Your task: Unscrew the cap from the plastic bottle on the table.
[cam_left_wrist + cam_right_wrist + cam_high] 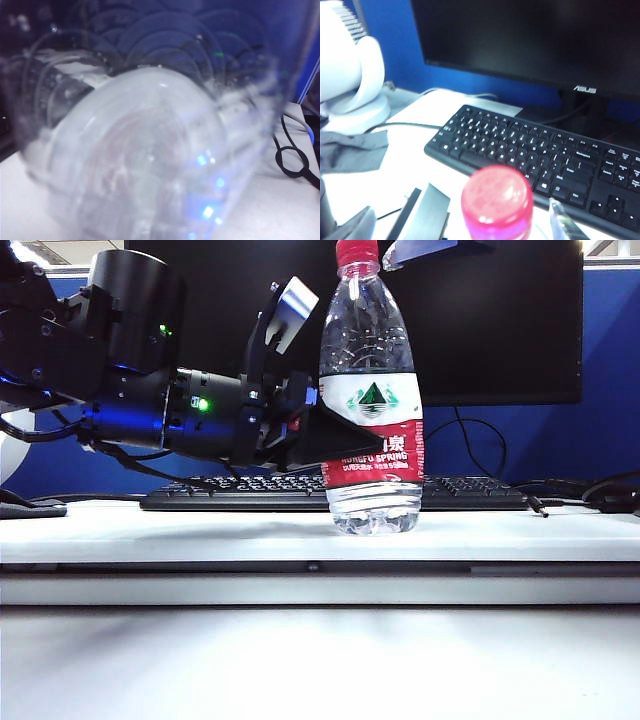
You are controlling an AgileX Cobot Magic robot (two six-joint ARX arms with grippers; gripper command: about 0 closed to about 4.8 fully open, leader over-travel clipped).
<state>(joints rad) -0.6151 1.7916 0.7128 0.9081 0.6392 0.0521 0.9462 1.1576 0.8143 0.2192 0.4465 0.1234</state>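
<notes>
Near the middle of the exterior view, slightly right of centre, the plastic bottle (372,400) stands upright on the table (150,530), close to the pale front edge. Its red cap (357,252) is still screwed on and reaches the top edge of the frame. The left gripper (330,435) comes in level from the left side and is clamped on the bottle at label height, its dark fingers pressed against the label's left side. In the left wrist view the clear, ribbed body of the bottle (150,150) fills nearly the whole frame and is blurred, so the fingers themselves cannot be made out there.

The right gripper (495,217) sits at the cap, seen from above in the right wrist view: one finger (427,212) shows at the lower left and a pale fingertip at the lower right, standing wide apart with the cap (496,202) between them and a gap on each side. In the exterior view only a piece of this gripper (430,250) shows at the top edge, just right of the cap.

Behind the bottle lies a black keyboard (250,495), and behind that a dark monitor (530,40). White tabletop lies open to the right of the bottle and along the front edge.
</notes>
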